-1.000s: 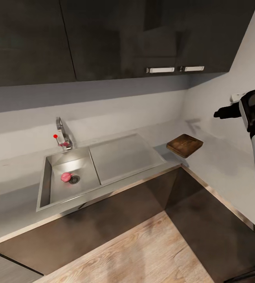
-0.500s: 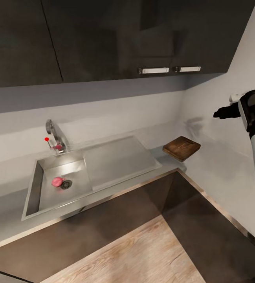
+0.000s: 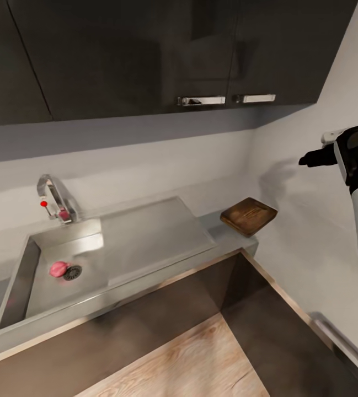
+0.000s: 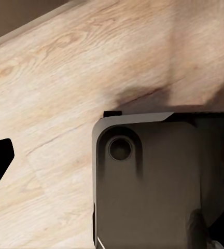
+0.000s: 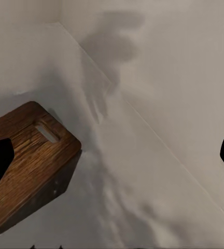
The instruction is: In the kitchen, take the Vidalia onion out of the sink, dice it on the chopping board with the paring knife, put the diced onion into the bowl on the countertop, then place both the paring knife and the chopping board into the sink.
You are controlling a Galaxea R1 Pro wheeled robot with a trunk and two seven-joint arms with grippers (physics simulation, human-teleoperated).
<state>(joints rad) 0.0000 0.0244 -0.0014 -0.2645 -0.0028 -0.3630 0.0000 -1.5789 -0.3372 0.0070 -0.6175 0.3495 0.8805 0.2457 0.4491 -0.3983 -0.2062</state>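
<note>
The pink Vidalia onion [image 3: 58, 268] lies in the sink [image 3: 19, 286] beside the round drain, below the chrome tap [image 3: 54, 198]. The dark wooden chopping board [image 3: 249, 215] rests on the grey countertop [image 3: 223, 234] in the corner, right of the drainboard. In the right wrist view the board [image 5: 26, 161] shows its slot handle. My right gripper [image 3: 310, 160] hangs open in the air, right of and above the board, its fingertips apart [image 5: 112, 161]. My left gripper [image 4: 112, 166] is open over the wooden floor. The paring knife and the bowl are out of view.
Dark wall cabinets [image 3: 145, 55] with bar handles hang above the counter. Light grey walls meet in a corner behind the board. Dark base cabinets [image 3: 145, 320] form an L around the wooden floor [image 3: 190, 364]. My own dark base [image 4: 148, 181] sits under the left wrist.
The whole head view has shifted, so the sink and board now lie further left in the picture: the camera moved. The onion, board and right arm kept their places.
</note>
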